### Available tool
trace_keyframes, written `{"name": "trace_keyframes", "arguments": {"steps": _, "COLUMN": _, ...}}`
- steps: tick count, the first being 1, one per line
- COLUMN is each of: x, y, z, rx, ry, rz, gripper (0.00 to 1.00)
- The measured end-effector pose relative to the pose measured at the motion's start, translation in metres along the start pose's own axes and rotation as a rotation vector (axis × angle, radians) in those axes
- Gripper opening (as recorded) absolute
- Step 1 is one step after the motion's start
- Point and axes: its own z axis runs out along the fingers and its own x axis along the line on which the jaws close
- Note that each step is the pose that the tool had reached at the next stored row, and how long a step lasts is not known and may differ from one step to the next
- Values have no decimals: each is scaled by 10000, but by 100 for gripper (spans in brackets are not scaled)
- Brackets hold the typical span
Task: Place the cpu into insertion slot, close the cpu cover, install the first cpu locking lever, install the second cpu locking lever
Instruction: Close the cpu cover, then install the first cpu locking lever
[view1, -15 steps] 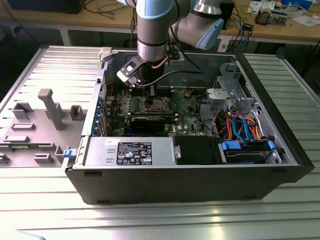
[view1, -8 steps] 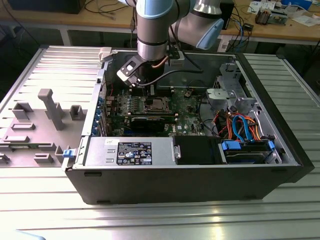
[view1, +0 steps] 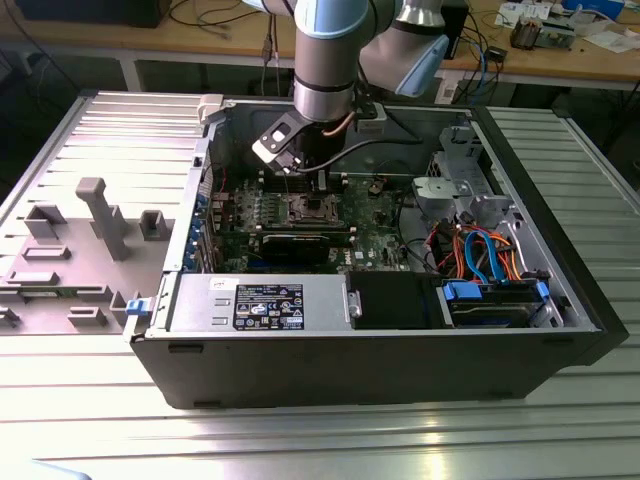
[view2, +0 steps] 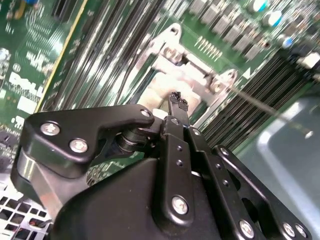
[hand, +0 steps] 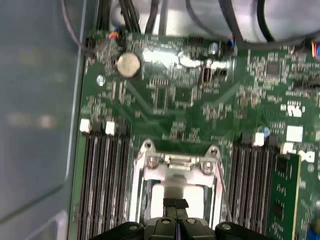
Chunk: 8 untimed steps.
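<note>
Here, count: one chip (hand: 175, 190), one socket (view1: 303, 208), one cover (hand: 177, 161), one gripper (hand: 175, 203).
Jaws: pressed together, gripping nothing, tips just above the chip.
Chip: seated in the socket.

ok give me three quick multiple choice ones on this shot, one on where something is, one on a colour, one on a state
1. Where is the gripper?
a) over the blue drive bay
b) over the insertion slot
c) over the grey tray

2. What colour is the circuit board around the slot?
a) green
b) red
c) white

3. The computer case is
a) shut, panel on
b) empty inside
c) open, board showing

Answers:
1 b: in both wrist views the silver socket frame lies right under the gripper.
2 a: the board is green in every view.
3 c: the exterior view looks straight into it.
</note>
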Motion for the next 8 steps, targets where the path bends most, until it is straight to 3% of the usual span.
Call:
{"name": "trace_keyframes", "arguments": {"steps": 4, "x": -4, "y": 43, "z": 0, "rx": 0, "ry": 0, "rz": 1, "gripper": 11}}
{"name": "trace_keyframes", "arguments": {"steps": 8, "x": -4, "y": 45, "z": 0, "rx": 0, "ry": 0, "rz": 1, "gripper": 11}}
